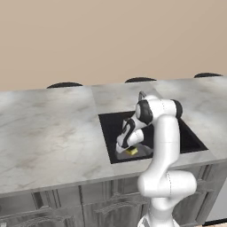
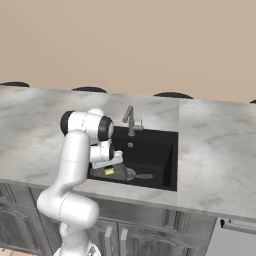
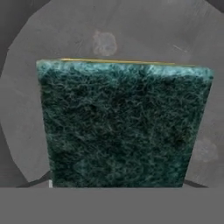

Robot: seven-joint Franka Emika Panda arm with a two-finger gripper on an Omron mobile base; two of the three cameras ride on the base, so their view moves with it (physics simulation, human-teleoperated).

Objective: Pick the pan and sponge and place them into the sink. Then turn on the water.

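I have the arm bent down into the sink [image 2: 167,150], which sits mid-frame in both base views, set into the marble countertop [image 1: 48,133]. The sponge [image 3: 120,124] fills the centre of the hand view, its dark green scrub face toward the camera and a thin yellow edge along its top. Behind it is the round grey floor of the pan [image 3: 39,52]. From the right base view the pan [image 2: 122,173] already lies in the basin's lower left, handle pointing right, with the sponge's yellow side [image 2: 108,171] just under the tool [image 2: 107,165].

Whether the tool is clamped on the sponge or has let it go, I cannot tell; its fingertips are hidden.

My judgement: this is the sponge drop. I would release low, lift straight up, and keep clear of the pan rim. The faucet [image 2: 130,120] at the basin's upper edge runs no water yet.
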